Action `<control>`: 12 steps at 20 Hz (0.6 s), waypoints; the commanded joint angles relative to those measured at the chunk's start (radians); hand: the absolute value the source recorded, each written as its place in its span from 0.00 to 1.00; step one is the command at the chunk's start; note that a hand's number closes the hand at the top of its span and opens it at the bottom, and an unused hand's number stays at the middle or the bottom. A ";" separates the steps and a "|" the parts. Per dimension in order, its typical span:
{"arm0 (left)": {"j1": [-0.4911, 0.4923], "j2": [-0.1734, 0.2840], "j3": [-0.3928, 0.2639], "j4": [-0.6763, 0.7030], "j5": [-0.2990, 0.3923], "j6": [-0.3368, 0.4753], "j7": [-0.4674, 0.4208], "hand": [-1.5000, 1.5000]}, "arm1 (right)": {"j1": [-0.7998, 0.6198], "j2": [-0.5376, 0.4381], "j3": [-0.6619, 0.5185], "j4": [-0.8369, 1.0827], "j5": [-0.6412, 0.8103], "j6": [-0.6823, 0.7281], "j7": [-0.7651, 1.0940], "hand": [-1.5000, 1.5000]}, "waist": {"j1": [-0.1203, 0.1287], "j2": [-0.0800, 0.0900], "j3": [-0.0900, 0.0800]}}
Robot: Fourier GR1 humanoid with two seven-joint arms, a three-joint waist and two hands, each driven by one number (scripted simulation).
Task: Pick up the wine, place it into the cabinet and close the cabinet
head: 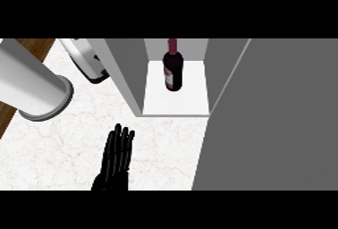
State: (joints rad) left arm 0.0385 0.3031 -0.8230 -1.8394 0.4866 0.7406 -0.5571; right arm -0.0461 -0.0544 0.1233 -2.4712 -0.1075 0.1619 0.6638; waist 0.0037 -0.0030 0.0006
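Note:
The wine bottle point(173, 67), dark glass with a red neck and a pale label, stands upright on the white floor of the open cabinet point(177, 100), well inside and between its grey side walls. The cabinet's grey door point(271, 116) stands open, filling the right side of the view. My left hand point(117, 156) shows at the lower edge left of centre, fingers straight and pointing up, open and holding nothing. It rests on the near side of the counter, apart from the cabinet. My right hand does not show.
A large pale cylinder point(33, 85) slants in from the upper left over the marble counter point(59, 147). A smaller white and black object point(87, 60) lies behind it beside the cabinet's left wall. A brown wooden strip point(36, 44) runs along the counter's left edge.

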 commanded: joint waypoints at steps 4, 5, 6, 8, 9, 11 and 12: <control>0.053 0.122 0.078 -0.105 0.039 -0.135 0.023 0.00 | 0.012 -0.017 0.078 -0.114 -0.064 0.037 0.095 1.00 | -0.005 0.001 -0.001; 0.081 0.157 0.087 -0.165 0.034 -0.132 0.046 0.00 | 0.033 -0.014 0.051 -0.034 -0.072 0.073 -0.007 1.00 | -0.002 0.002 0.000; 0.175 0.203 0.057 -0.204 0.034 -0.157 -0.012 0.00 | 0.039 -0.019 0.055 -0.127 -0.089 0.056 0.051 1.00 | 0.000 -0.001 -0.001; 0.118 0.223 0.142 -0.220 0.051 -0.146 0.056 0.00 | 0.086 -0.003 0.083 -0.098 -0.111 0.071 0.031 1.00 | -0.005 0.001 0.000; 0.147 0.246 0.193 -0.205 0.111 -0.214 0.024 0.00 | 0.077 0.016 0.121 -0.081 -0.116 0.054 0.066 1.00 | -0.002 0.001 -0.001; 0.174 0.251 0.169 -0.221 0.088 -0.203 0.014 0.00 | 0.130 0.038 0.170 -0.128 -0.169 0.033 0.138 1.00 | -0.004 -0.002 -0.001; 0.186 0.274 0.213 -0.234 0.114 -0.229 0.012 0.00 | 0.149 0.052 0.215 -0.091 -0.125 0.029 0.087 1.00 | -0.002 -0.001 -0.001</control>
State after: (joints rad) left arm 0.1877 0.5271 -0.6744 -2.0373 0.5639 0.5602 -0.5410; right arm 0.0288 -0.0285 0.2624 -2.4713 -0.1309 0.2113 0.7034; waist 0.0016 -0.0032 -0.0001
